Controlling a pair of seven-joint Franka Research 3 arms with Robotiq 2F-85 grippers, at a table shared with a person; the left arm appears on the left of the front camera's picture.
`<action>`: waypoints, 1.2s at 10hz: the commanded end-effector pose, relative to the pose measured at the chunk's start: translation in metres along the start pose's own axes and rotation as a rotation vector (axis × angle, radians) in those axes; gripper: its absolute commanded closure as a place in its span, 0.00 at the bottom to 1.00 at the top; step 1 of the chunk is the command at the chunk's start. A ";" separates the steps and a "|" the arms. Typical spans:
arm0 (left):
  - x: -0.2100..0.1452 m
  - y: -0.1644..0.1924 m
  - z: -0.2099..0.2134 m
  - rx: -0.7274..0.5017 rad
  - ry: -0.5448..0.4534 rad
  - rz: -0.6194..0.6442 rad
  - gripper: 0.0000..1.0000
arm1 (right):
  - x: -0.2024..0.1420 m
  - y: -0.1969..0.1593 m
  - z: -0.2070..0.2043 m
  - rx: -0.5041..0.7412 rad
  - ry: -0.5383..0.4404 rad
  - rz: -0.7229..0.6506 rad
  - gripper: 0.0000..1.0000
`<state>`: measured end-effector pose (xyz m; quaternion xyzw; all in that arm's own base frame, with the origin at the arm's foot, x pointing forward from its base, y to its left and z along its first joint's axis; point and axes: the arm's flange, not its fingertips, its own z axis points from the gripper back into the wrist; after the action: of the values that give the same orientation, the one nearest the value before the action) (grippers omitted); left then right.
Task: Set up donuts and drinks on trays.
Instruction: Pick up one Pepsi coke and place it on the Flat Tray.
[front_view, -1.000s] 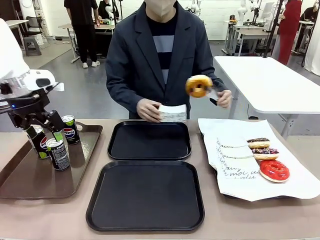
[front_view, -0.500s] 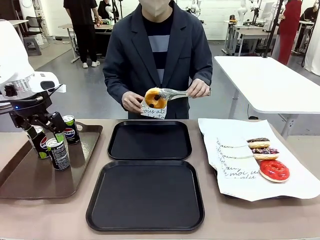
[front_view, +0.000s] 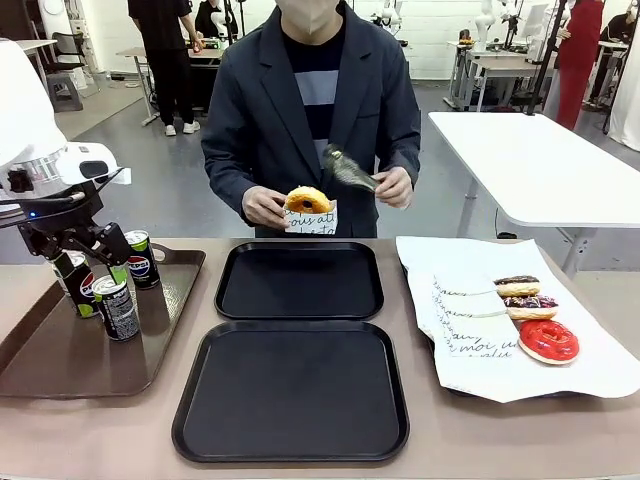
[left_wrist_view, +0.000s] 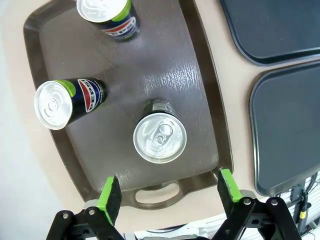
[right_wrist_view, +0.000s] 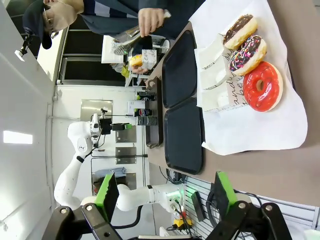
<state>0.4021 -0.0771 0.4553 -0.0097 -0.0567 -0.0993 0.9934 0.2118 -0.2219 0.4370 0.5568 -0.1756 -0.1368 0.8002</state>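
**Tongs lift clear, donut sits in its sleeve**

Up come the silver metal tongs (front_view: 348, 170). Half a second ago they were clamped on the golden glazed ring donut (front_view: 307, 199), and now they tilt up and away from it in one hand (front_view: 396, 186) of the person. That donut has sunk lower into the white paper sleeve with black script (front_view: 312, 219). The person's other hand (front_view: 262, 207) holds the sleeve above the far edge of the far matte black plastic tray (front_view: 300, 285). That tray and the near matte black plastic tray (front_view: 290, 395) both lie bare on the tan table (front_view: 420, 440), just as they did before.

Over to the left gripper (left_wrist_view: 169, 189), and there is no change at all. It keeps its spot over the long brown plastic tray with handles (left_wrist_view: 165, 80), jaws spread wide, green pads gripping nothing. Its wrist camera looks down on three slim black soda cans (left_wrist_view: 160, 137) standing upright on that tray. The nearest silver top lines up between the fingers, and no pad touches it.

Next, the right gripper (right_wrist_view: 164, 191): likewise wide open and empty. Its camera looks across the table to the white printed paper sheet (right_wrist_view: 260, 120). On that sheet lie the chocolate-iced donut (right_wrist_view: 240, 29), the sprinkled donut (right_wrist_view: 248, 52) and the red-iced donut (right_wrist_view: 262, 86), side by side in a row. None of the three has shifted since the earlier frame.
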 end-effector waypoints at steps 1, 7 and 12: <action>0.001 -0.009 -0.005 0.088 -0.045 0.077 0.00 | 0.000 -0.001 0.000 0.016 -0.001 0.010 0.00; 0.009 -0.006 -0.035 0.110 -0.031 0.179 0.00 | 0.000 -0.001 0.000 0.016 -0.001 0.010 0.00; 0.018 0.002 -0.064 0.080 -0.001 0.186 0.00 | 0.000 -0.001 0.000 0.016 -0.001 0.010 0.00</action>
<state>0.4210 -0.0805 0.3963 0.0179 -0.0512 -0.0114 0.9985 0.2117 -0.2220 0.4370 0.5568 -0.1757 -0.1370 0.8002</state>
